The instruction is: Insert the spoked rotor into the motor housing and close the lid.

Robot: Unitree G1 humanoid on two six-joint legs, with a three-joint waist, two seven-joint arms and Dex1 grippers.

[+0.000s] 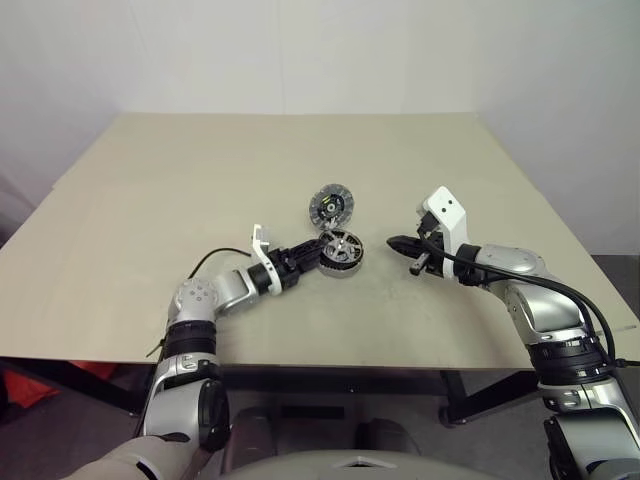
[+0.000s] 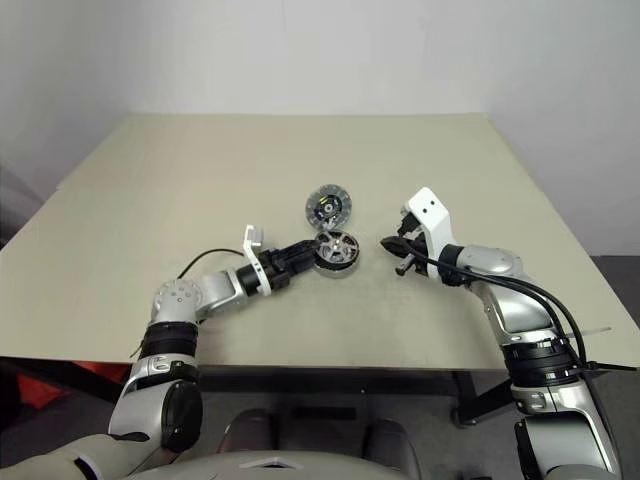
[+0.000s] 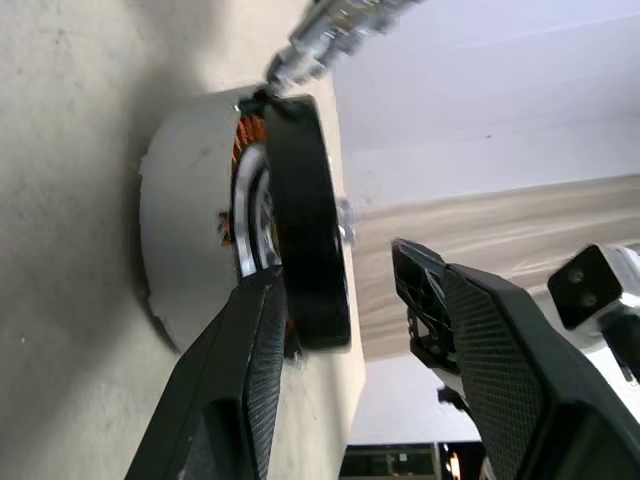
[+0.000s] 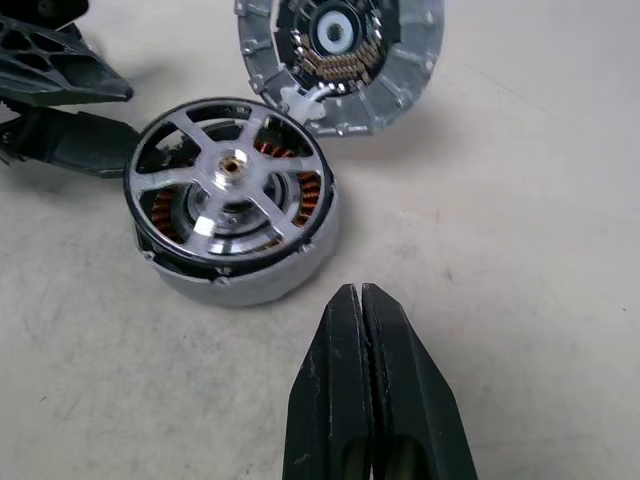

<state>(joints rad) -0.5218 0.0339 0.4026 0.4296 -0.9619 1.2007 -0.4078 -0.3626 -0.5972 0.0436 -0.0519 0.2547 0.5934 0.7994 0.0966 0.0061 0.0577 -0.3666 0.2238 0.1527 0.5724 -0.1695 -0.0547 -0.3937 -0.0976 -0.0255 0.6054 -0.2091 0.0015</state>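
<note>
Left gripper stands open at the spoked rotor, not yet seated in the motor housing mid-table; right gripper is pinched closed. The rotor has to go down before the lid, lying open toward the far edge, is closed.

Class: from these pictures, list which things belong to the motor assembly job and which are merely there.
Belong to the job:
- spoked rotor, not fully seated in the housing
- motor housing
- lid, swung open
- left gripper, fingers open
- right gripper, fingers shut

Merely there:
- table
</note>
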